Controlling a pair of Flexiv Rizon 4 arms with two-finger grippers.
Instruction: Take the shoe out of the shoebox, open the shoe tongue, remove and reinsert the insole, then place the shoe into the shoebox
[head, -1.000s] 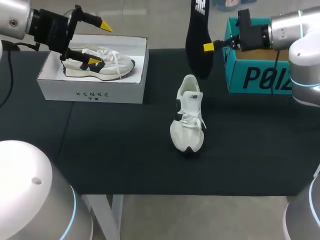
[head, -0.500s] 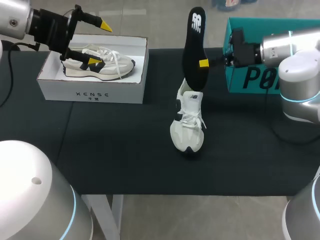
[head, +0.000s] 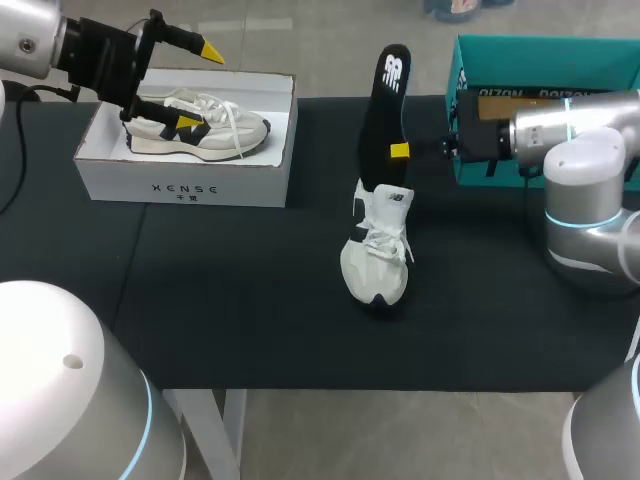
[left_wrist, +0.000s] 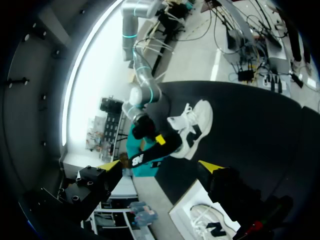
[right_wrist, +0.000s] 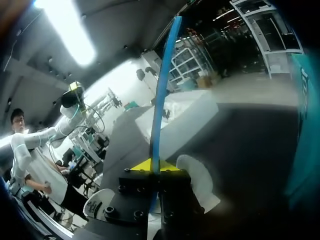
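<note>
Jaws first: the right jaws are clamped on the insole (head: 387, 110), which is pinched from both sides a bit below its middle, with one yellow tip seen against its dark face in the head view. From the right wrist view the insole (right_wrist: 160, 100) is only seen edge-on, as a thin strip rising straight up from between the two yellow tips. It's held upright, black with a white logo printed near the top end, and its lower end is down at the heel opening of the shoe (head: 375, 255); how far in it goes can't be told. The shoe is set on the black desk (head: 250, 300) near the middle, toe pointed at the near edge, white with black patches at the side and toe, and white laces that are seen loose and spread. The left jaws are left wide apart with nothing between them, held above the left end of the white shoebox (head: 185, 180) at the far left of the desk. A second shoe (head: 200, 125), pale with dark side panels, is laid on its side inside that box. A teal box (head: 600, 60) is parked at the far right, partly hidden behind the right arm (head: 560, 135).
</note>
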